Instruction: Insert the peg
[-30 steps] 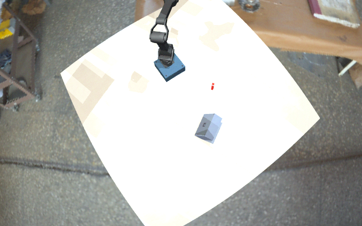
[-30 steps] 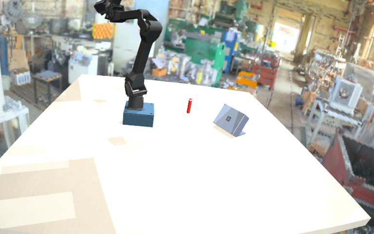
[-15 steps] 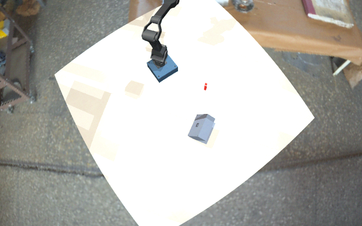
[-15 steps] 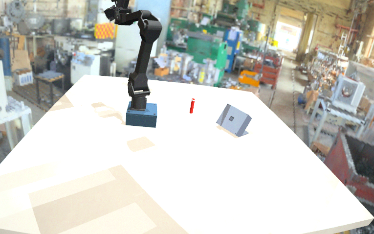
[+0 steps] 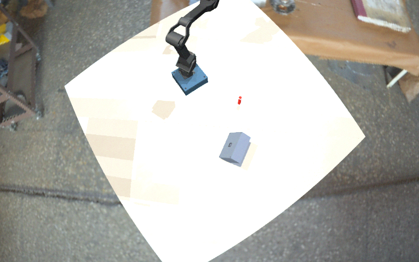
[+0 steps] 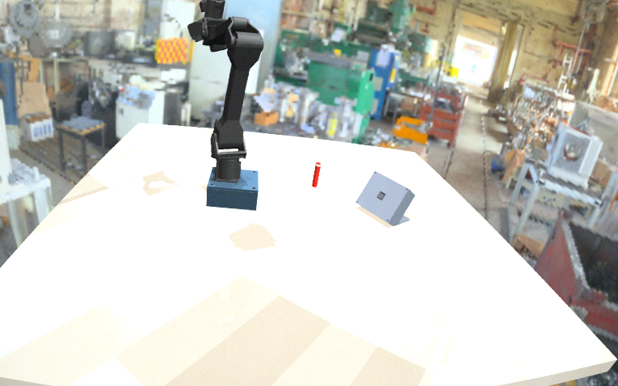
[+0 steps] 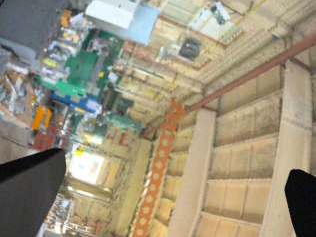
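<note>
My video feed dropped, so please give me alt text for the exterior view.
A red peg stands upright on a white table, between a black robot arm on a blue base and a gray sloped panel with one square-looking, unfilled hole.

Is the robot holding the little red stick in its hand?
No, the small red upright peg stands by itself on the white table, away from the black robot hand.
</note>
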